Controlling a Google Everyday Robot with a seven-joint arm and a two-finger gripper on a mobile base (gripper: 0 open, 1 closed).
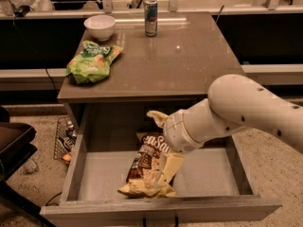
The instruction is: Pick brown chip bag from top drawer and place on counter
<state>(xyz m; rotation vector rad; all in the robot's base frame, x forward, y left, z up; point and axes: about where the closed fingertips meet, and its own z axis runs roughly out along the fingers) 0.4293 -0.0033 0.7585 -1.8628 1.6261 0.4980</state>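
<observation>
Our open jaws over the shallow grey drawer (99, 176)
The crinkly dark-brown chip bag (142, 167) lies just beneath, lengthwise front-to-back.

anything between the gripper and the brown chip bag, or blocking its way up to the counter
Nothing visible. The gripper hangs right over the brown chip bag in the top drawer. On the counter, a green chip bag, bowl and can sit left and back.

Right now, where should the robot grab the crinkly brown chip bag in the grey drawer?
Probably across the middle of the crinkly dark-brown chip bag, from straight above: it lies flat in the grey top drawer, walled in at the sides. The open two-finger gripper hangs just over it.
</observation>
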